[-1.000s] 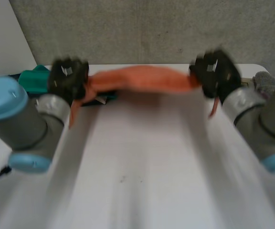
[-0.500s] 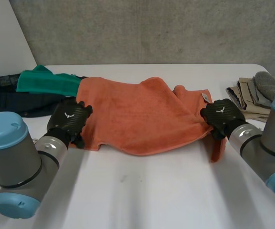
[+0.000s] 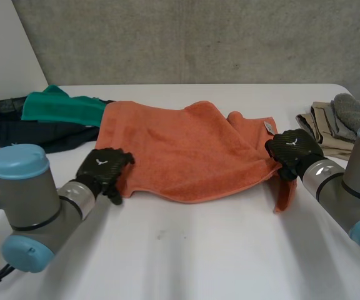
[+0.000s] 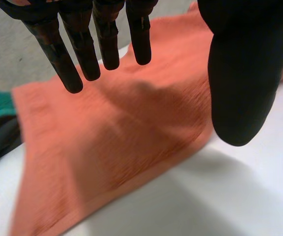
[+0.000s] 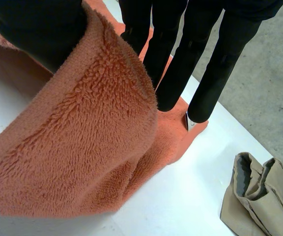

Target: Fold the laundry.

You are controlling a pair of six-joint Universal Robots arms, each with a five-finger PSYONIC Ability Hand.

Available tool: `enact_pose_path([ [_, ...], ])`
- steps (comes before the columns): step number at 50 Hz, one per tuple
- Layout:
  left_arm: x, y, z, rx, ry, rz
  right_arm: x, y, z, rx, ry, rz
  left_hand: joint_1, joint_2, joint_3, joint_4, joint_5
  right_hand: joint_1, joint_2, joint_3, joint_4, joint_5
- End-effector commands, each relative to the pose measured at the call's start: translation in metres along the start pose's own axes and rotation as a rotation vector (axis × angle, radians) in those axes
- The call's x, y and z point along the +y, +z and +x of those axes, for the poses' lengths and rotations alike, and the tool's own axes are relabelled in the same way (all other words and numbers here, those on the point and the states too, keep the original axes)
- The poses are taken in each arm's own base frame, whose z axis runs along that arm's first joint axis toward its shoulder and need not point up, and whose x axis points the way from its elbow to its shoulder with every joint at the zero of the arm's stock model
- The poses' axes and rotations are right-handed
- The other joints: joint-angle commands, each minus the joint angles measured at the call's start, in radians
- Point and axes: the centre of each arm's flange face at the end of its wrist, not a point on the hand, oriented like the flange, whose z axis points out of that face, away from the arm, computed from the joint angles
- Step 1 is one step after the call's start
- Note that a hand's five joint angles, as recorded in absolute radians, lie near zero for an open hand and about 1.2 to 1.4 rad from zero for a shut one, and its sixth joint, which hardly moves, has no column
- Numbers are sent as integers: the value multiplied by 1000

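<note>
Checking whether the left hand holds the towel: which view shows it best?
Left wrist view: the left hand hangs open over the towel, fingers straight. Head view shows its back at the towel's near corner.

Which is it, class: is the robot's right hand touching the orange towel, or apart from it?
Touching. In the right wrist view the orange towel lies folded over the thumb of the right hand, with no gap between them.

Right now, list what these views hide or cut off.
- Dark garment, head view: partly under the green cloth.
- Beige clothes, head view: partly behind the right arm; cut off by the edge in the right wrist view.
- Corner of the orange towel, head view: covered by the right hand.
</note>
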Motion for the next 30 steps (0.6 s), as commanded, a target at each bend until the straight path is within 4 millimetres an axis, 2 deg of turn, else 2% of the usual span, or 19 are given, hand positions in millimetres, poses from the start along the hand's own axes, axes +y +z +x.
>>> enact_pose_path([
  [1, -8, 0, 24, 55, -40, 32, 0, 0, 0, 0, 0, -1, 58, 49, 47, 46, 42, 286, 222, 205, 198, 210],
  [8, 6, 23, 26, 57, -36, 14, 1, -1, -1, -1, 1, -6, 96, 87, 85, 84, 80, 286, 222, 205, 198, 210],
  [12, 8, 40, 19, -5, -12, 19, 1, -1, 0, 3, 1, -5, 166, 157, 155, 155, 150, 286, 222, 205, 198, 210],
  [18, 5, 48, 8, -106, 74, 34, 1, -1, 10, 28, 4, -6, 213, 204, 202, 202, 197, 286, 222, 205, 198, 210],
  [21, 2, 50, 6, -120, 112, 60, -1, -2, 13, 36, 6, -1, 415, 406, 404, 404, 399, 286, 222, 205, 198, 210],
  [22, 2, 51, 5, -127, 128, 71, -4, -3, 14, 41, 2, 8, 585, 576, 573, 573, 569, 286, 222, 205, 198, 210],
  [26, 2, 52, 0, -152, 157, 79, -16, -10, 21, 54, -4, 27, 1013, 1005, 1002, 1002, 997, 286, 222, 205, 198, 210],
  [29, -1, 47, -6, -186, 173, 68, -27, -15, 25, 59, -19, 39, 1015, 1006, 1003, 1003, 999, 286, 222, 205, 198, 210],
  [30, -12, 40, -13, -220, 181, 83, -32, -17, 28, 64, -21, 47, 1015, 1006, 1003, 1003, 999, 286, 222, 205, 198, 210],
])
